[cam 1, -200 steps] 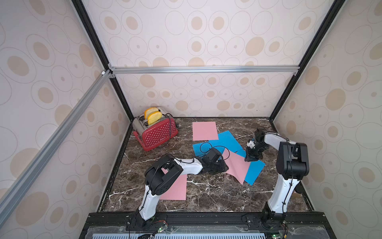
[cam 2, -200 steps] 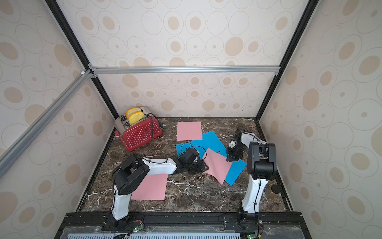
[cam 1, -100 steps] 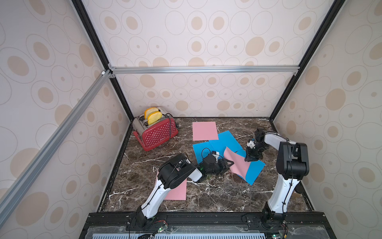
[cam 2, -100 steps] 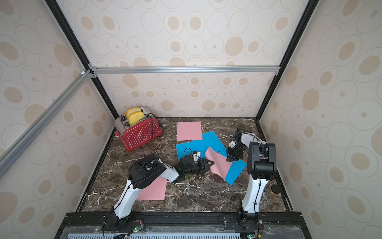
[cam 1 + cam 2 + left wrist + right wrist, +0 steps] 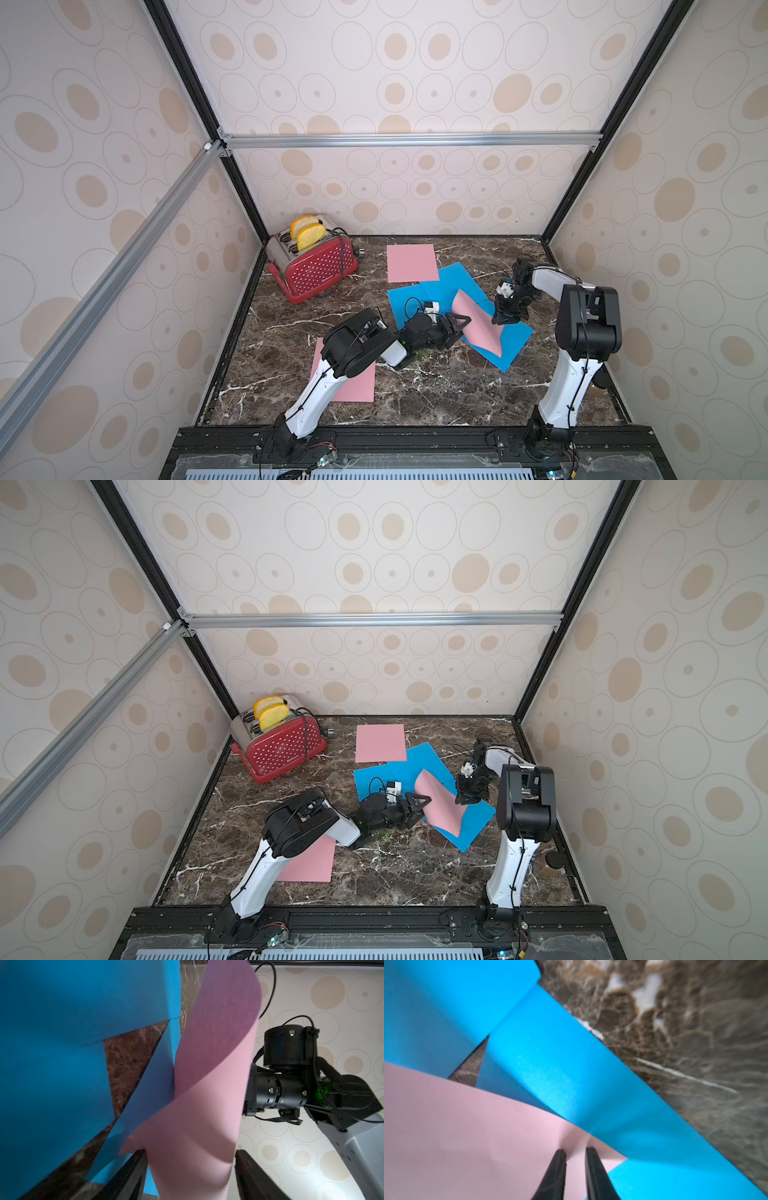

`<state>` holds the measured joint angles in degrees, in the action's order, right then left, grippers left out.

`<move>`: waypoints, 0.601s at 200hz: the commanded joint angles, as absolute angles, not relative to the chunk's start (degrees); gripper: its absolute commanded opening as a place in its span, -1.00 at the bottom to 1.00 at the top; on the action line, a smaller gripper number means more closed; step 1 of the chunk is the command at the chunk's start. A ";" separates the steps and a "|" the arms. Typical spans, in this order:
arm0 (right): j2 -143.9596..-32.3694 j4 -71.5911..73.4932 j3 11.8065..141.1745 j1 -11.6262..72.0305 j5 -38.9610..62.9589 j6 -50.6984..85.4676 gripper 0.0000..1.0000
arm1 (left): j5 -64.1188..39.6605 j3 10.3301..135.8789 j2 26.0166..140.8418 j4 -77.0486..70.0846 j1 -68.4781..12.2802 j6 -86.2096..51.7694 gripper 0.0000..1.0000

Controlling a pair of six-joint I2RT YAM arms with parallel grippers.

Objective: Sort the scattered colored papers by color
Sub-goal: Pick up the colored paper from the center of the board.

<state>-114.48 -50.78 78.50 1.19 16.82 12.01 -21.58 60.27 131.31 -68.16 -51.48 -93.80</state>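
Colored papers point(image 5: 513, 345) lie spread over the dark marble tabletop point(image 5: 415, 399), some pink, some blue. At the far left a red toaster point(image 5: 320, 274) stands in the back corner with two yellow slices point(image 5: 309, 235) sticking out of its slots. Just right of it and nearer the front, a flat pink sheet point(image 5: 357, 386) lies partly under the left arm point(image 5: 353, 353). Near the middle, close to the back wall, a second pink sheet point(image 5: 411, 262) lies flat, its near edge meeting the blue sheets point(image 5: 455, 276). These blue sheets overlap one another in a loose fan that runs from the middle toward the right front. On top of them a third pink sheet point(image 5: 478, 328) curls upward, one edge raised off the blue paper. The left gripper point(image 5: 457, 329) sits low at that sheet's left edge. In the left wrist view its fingers point(image 5: 124, 1176) stand wide apart, released, and the curled pink paper passes loosely between them. Farther right, the right gripper point(image 5: 504, 320) points down at the sheet's right edge. In the right wrist view its fingers point(image 5: 556, 1172) are nearly together, pinching a small crease of the pink paper, with blue paper just beyond.
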 commanded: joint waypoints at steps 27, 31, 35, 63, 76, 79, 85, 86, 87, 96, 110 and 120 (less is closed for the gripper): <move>-117.72 -50.54 77.79 1.07 17.16 12.11 -0.55 | -24.84 64.85 124.69 -64.61 -50.89 -86.37 0.48; -117.70 -50.54 77.79 1.08 17.20 12.13 -0.55 | -24.94 65.30 124.92 -64.71 -50.87 -86.39 0.48; -117.70 -50.54 77.79 1.12 17.11 12.08 -0.55 | -25.17 65.61 125.20 -64.96 -50.89 -86.46 0.48; -117.45 -50.60 77.84 1.13 17.04 12.03 -0.55 | -25.83 66.44 124.85 -63.13 -50.81 -85.07 0.46; -117.56 -50.64 77.88 1.13 16.92 11.97 -0.55 | -26.21 66.02 123.26 -61.00 -50.46 -84.06 0.45; -117.59 -50.63 77.88 1.10 16.94 11.99 -0.55 | -26.19 65.77 122.57 -60.21 -50.37 -83.56 0.45; -117.60 -50.56 77.81 1.06 16.88 12.04 -0.55 | -26.02 65.34 121.25 -57.12 -50.33 -81.81 0.45; -117.60 -50.55 77.80 1.10 16.92 12.04 -0.55 | -26.02 65.32 121.05 -56.42 -50.30 -81.64 0.45; -117.60 -50.54 77.79 1.12 16.94 12.04 -0.55 | -26.06 65.36 120.86 -55.68 -50.29 -81.16 0.45; -117.65 -50.78 77.91 1.10 17.04 12.04 -0.55 | -26.39 65.74 119.90 -50.30 -50.36 -77.35 0.45; -117.68 -50.80 78.04 1.10 16.92 11.91 -0.55 | -28.28 66.75 122.25 -49.25 -50.58 -75.25 0.46; -117.79 -50.88 78.23 1.07 17.00 11.95 -0.55 | -28.82 66.85 124.41 -51.18 -50.63 -75.96 0.46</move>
<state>-114.61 -50.85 78.61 1.15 16.88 11.99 -26.04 65.23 122.78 -55.05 -50.76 -81.28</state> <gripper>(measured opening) 0.223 0.728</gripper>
